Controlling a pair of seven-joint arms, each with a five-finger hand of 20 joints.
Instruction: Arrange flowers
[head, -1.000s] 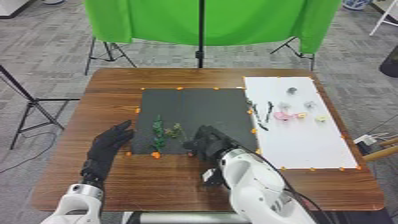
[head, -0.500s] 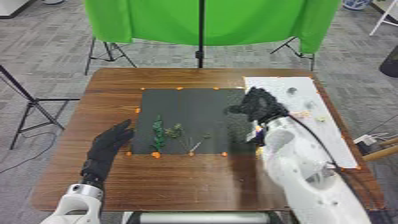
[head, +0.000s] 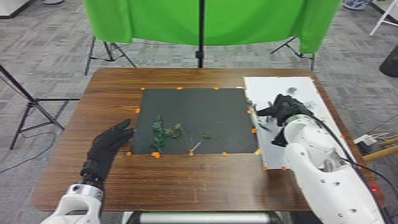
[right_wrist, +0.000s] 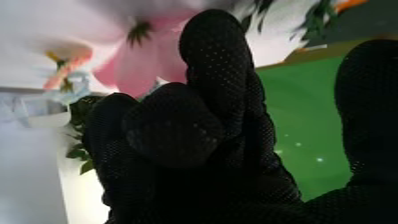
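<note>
The right hand (head: 284, 107) has moved farther over the white board (head: 271, 86), fingers seemingly relaxed near the pink flower (right_wrist: 133, 72). The left hand (head: 111, 138) stays put, fingers straight; green sprigs (head: 159, 134) lie on the dark mat (head: 195, 110).

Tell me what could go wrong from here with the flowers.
The right hand is close to a pink flower, with an orange flower nearby; it might snag or drag the wrong one. On the black sheet, the leafy green sprig lies close to another sprig, so a new stem laid there could shift them. The left hand lies near them too and might nudge them if it moves.
</note>
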